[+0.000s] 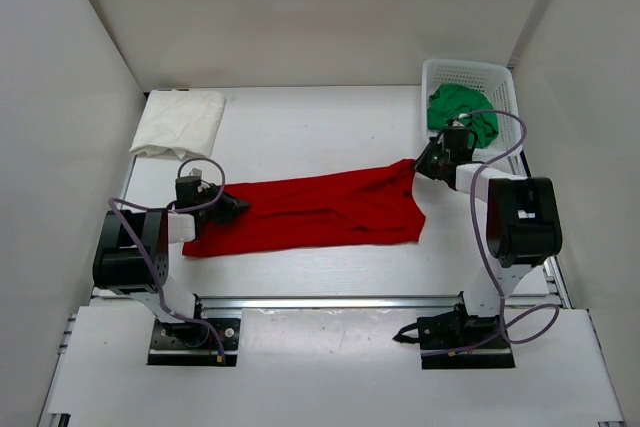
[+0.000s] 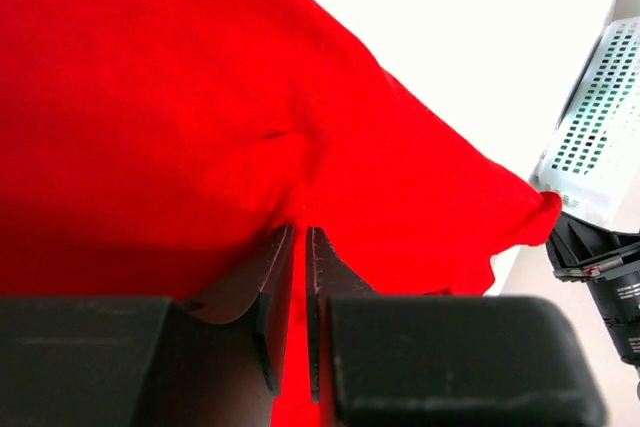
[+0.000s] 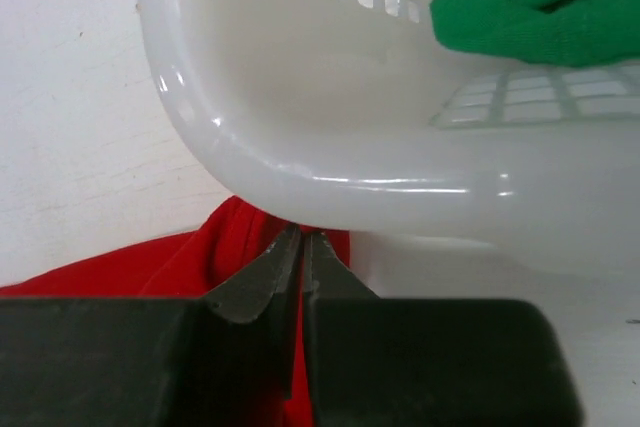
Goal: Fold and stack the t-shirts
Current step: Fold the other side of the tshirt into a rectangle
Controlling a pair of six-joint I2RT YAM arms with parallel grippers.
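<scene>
The left gripper is nearly closed and it holds the red shirt. In the left wrist view its two fingers stand with only a thin gap, and red cloth fills this gap. The cloth spreads away in front of the fingertips and to their left side, with a small crease just ahead of them.

The right gripper is closed, and its fingertips meet. In the right wrist view they pinch a raised fold of the red shirt, and red cloth shows also lower between the fingers. The rest of this shirt lies to the left of the fingers, low on the table.

Between the two grippers the red shirt lies stretched as a long band. The end at the left gripper is wide and the corner at the right gripper is narrow.

Just in front of the right fingertips, and above them, is the rounded corner of the basket. I cannot tell if the tips touch it. The green shirt is inside the basket, further ahead and to the right of this gripper.

The white shirt lies folded on the table, beyond the left gripper and well apart from it.
</scene>
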